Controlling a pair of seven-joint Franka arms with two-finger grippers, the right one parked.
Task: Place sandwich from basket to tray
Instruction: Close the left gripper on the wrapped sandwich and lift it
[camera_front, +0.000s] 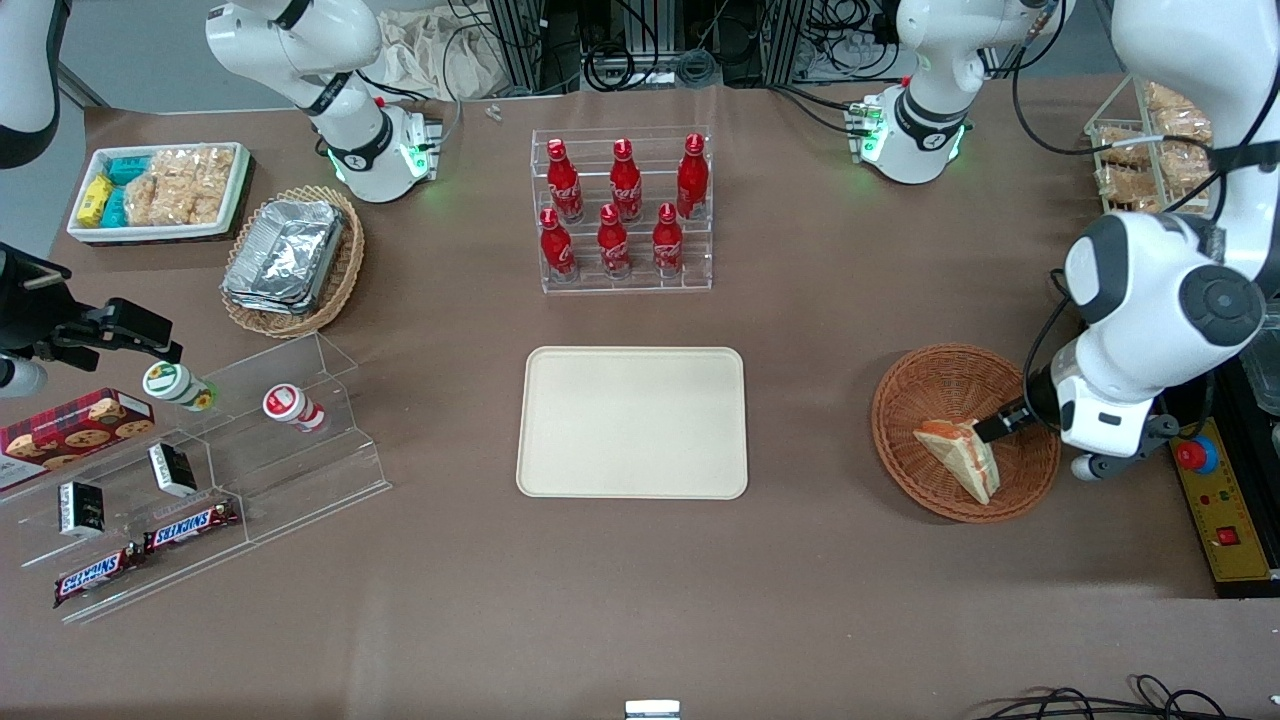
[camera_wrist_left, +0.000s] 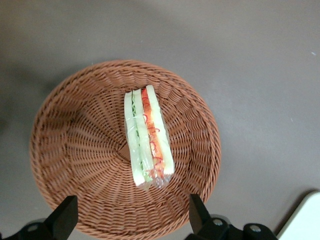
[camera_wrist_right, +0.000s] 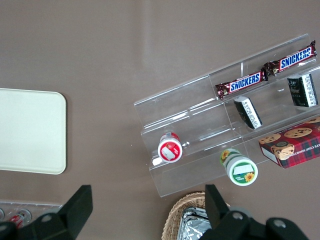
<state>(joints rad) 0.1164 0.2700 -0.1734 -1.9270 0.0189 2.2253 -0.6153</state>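
The sandwich, a wrapped wedge of white bread with red-orange and green filling, lies in the reddish-brown wicker basket toward the working arm's end of the table. The basket also shows in the left wrist view. My left gripper hovers above the basket beside the sandwich. Its fingers are spread wide and hold nothing. The cream-beige tray lies flat at the table's middle, bare.
A clear rack of red bottles stands farther from the camera than the tray. A tan wicker basket with foil containers, a white snack box and an acrylic stand with snacks lie toward the parked arm's end. A control box sits beside the basket.
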